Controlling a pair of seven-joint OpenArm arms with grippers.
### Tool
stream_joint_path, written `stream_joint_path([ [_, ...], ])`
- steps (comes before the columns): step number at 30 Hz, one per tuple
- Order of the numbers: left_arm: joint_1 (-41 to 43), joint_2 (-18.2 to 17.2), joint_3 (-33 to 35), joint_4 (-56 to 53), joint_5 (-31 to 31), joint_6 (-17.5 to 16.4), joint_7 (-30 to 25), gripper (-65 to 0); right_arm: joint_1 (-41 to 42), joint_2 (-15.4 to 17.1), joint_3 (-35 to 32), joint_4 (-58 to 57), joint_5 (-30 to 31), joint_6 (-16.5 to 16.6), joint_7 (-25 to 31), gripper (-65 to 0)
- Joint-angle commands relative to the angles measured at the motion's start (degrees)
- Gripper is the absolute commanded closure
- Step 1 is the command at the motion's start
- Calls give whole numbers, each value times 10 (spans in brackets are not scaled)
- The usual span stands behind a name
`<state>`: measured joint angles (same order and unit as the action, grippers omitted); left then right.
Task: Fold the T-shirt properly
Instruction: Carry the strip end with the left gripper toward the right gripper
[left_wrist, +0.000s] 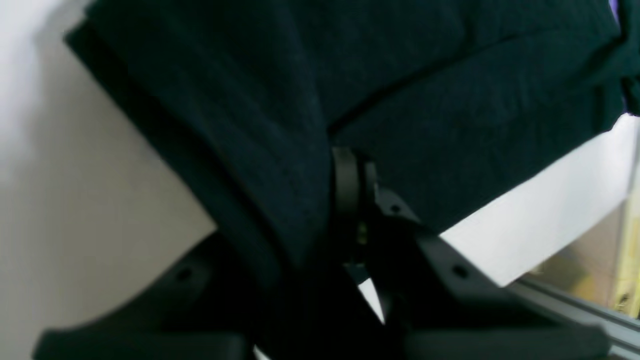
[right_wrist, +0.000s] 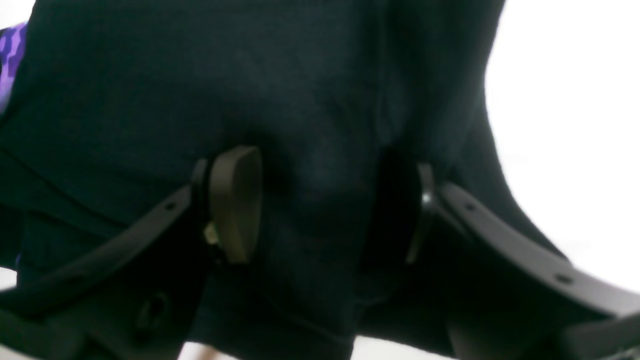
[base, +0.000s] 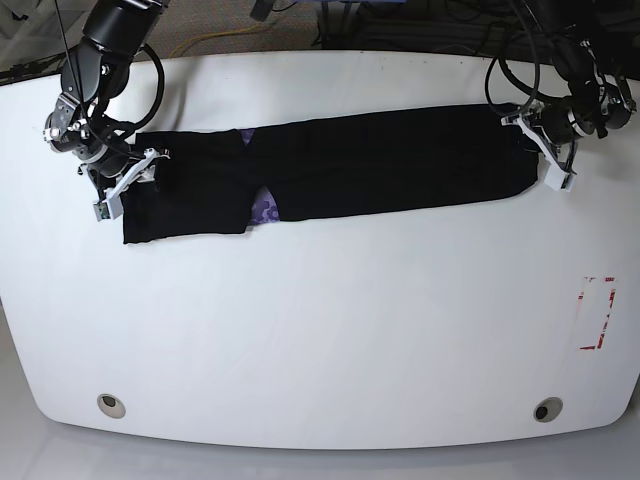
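Across the upper half of the base view, the T-shirt (base: 380, 165) lies as a long folded band on the white surface (base: 320, 330). At its right end the left tool (left_wrist: 350, 200) pinches fabric; at its left end the right tool (right_wrist: 320, 205) grips a bunched fold.

Stretched as a long band across the far half of the table (base: 320, 330): the T-shirt (base: 380, 165). At its left end, the right gripper (base: 140, 172); at its right end, the left gripper (base: 535, 135).
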<state>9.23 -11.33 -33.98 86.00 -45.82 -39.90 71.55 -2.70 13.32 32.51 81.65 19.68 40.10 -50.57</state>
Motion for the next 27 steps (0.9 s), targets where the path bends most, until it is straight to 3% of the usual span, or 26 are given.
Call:
stream_joint_path([
  [1, -10, -9, -3, 74, 11, -1, -6, -39, 3, 7, 1, 4, -7, -1, -9, -357],
  [10, -45, -7, 62, 203, 5, -1, 52, -36, 3, 6, 1, 1, -8, -1, -9, -357],
  [18, -75, -2, 189, 237, 6, -1, 62, -42, -3, -4, 1, 1, -8, -1, -9, -357],
  [27, -122, 61, 329, 218, 118, -1, 61, -42, -5, -4, 1, 3, -8, -1, -9, -357],
])
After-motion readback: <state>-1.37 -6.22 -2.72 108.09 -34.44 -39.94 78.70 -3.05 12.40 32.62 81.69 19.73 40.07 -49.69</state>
